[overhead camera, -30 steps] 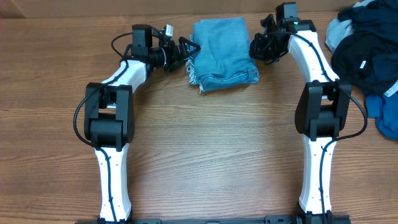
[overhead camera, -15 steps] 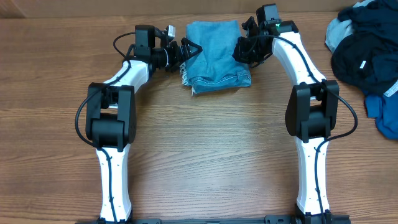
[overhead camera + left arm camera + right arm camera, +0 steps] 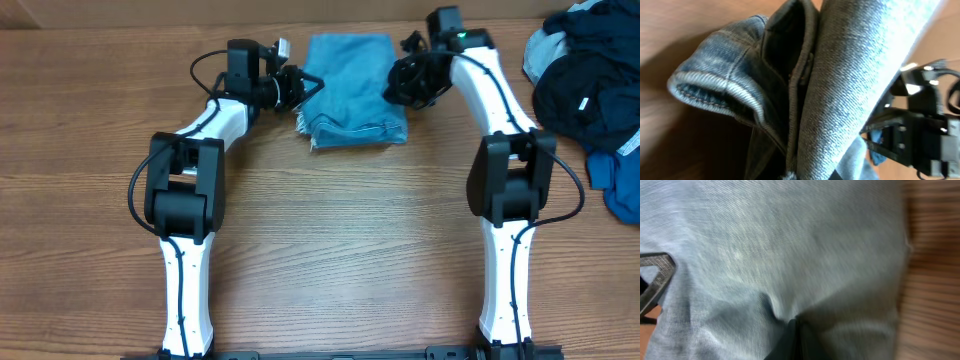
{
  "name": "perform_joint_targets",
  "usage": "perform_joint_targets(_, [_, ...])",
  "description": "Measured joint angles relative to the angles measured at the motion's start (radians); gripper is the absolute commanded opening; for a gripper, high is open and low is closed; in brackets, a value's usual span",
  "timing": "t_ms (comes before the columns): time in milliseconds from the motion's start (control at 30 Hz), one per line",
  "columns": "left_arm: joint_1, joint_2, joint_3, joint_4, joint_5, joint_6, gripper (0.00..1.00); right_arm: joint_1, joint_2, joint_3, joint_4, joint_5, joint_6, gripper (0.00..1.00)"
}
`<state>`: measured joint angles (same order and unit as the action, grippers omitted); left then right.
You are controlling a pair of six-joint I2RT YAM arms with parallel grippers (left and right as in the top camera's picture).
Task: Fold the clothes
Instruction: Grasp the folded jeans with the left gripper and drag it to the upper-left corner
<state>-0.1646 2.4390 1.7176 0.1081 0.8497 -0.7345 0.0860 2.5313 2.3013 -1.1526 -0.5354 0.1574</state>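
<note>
While left gripper (image 3: pixel 306 84) borders them, jeans (image 3: pixel 352 80) lie folded.

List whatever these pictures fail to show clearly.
Left gripper: overhead too small; left wrist view filled by the folded light-blue denim jeans, so jaw state unreadable.
Right gripper: right wrist view is blurred denim; state unreadable.
Pile of dark and blue garments: cut off by overhead's right edge.

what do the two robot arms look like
The left arm and right arm have white rounded links, boxy black joints, looping black cables. The left end effector and right end effector are black. Small green light near the right wrist.
</note>
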Motion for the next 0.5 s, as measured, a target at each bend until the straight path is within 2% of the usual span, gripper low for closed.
perform_joint_targets(167, [-0.001, 0.003, -0.007, 0.25, 0.003, -0.139, 0.04, -0.095, -0.001, 0.091, -0.06, 0.001, -0.001, 0.04])
perform_joint_targets(267, [0.031, 0.003, -0.007, 0.297, -0.024, -0.214, 0.04, -0.167, -0.017, 0.108, -0.076, 0.005, -0.002, 0.04])
perform_joint_targets(367, [0.082, 0.002, -0.008, 0.241, -0.082, -0.259, 0.04, -0.213, -0.04, 0.108, -0.091, 0.017, -0.001, 0.04])
perform_joint_targets(500, [0.118, -0.061, -0.013, -0.031, -0.243, -0.254, 0.04, -0.214, -0.073, 0.108, -0.099, 0.046, -0.003, 0.04])
